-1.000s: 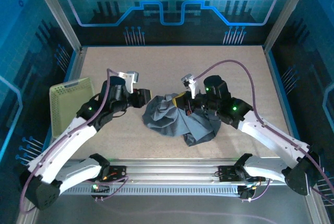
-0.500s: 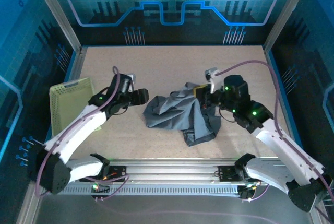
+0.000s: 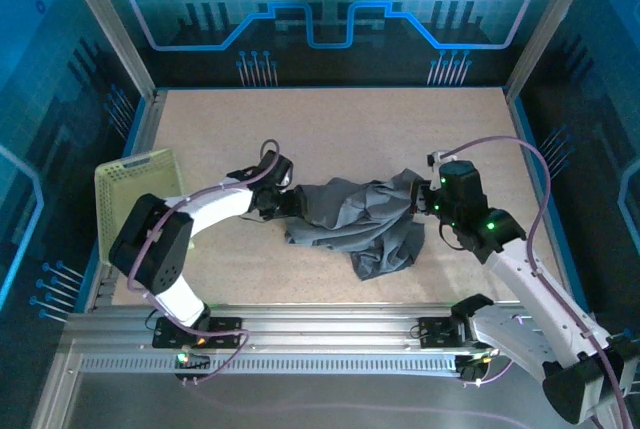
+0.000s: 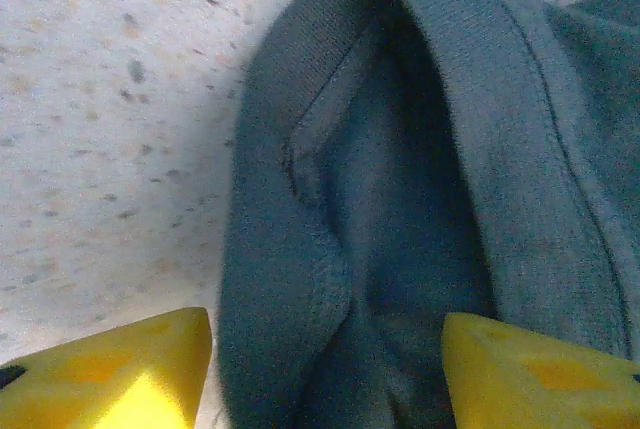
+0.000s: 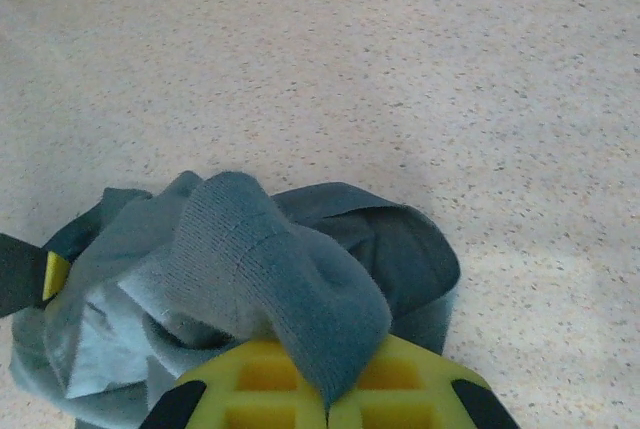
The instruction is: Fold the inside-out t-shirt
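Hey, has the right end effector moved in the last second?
Yes. The right end effector has moved right across the table, farther from the mesh basket. It has drawn the t-shirt it grips out wider.

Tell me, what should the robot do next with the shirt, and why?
Probably close the left end effector: its fingers stand apart astride a ribbed edge of the grey t-shirt, while the right end effector pinches a fold. Then both could stretch it flat.

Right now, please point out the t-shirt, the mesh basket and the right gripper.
t-shirt [image 3: 350,214], top view, crumpled middle.
mesh basket [image 3: 135,160], top view, far rim.
right gripper [image 5: 327,409], right wrist view, between fingertips.
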You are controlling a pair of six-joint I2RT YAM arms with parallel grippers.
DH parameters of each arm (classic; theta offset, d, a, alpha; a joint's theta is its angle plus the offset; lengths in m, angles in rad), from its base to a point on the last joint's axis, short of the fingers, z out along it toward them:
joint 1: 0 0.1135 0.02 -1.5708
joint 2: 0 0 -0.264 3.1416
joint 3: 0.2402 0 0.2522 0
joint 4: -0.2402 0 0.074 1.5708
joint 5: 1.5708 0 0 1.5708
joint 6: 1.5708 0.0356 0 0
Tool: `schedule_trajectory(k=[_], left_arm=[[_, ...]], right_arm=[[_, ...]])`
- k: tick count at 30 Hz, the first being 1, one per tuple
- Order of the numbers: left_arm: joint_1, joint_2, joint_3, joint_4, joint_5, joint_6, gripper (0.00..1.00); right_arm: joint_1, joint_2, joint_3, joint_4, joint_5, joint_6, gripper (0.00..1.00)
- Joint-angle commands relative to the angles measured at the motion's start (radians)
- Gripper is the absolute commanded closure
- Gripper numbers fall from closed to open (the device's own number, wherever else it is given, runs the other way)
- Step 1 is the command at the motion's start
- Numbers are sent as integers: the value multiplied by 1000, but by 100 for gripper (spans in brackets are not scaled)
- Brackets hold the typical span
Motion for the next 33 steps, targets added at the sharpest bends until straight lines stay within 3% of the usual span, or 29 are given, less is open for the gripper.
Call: schedule_trajectory(k=[1,6,9,13,15,17,20,23,26,29,33], left_arm=[[-3,48,36,42,31,-32,47],[1,14,39,52,21,-39,100],[30,-138,40,19,-41,-29,100],[133,-424,141,-128,-174,30,100],[156,-553,242,-195,-269,103,100],[155,-632,342,-213,-288,177,100],[155,-707,492,-233,-260,226,100],[155,-718,596,-229,-161,224,100],[146,-667,646,-221,-13,172,100],[46,-606,586,-153,50,138,100],[-202,-467,482,-92,-13,156,100]], right_arm=[[-35,-2,-1,0,27,39,100],[-49,20,39,12,-5,23,100],[-49,51,86,23,-53,-1,100],[-30,85,193,61,-198,-30,100],[21,101,280,49,-240,-53,100],[101,109,361,37,-237,-82,100],[198,108,444,43,-220,-102,100],[207,99,462,55,-199,-74,100],[193,83,419,39,-76,-55,100],[100,85,347,3,-57,1,100],[-38,125,210,-23,-83,73,100]])
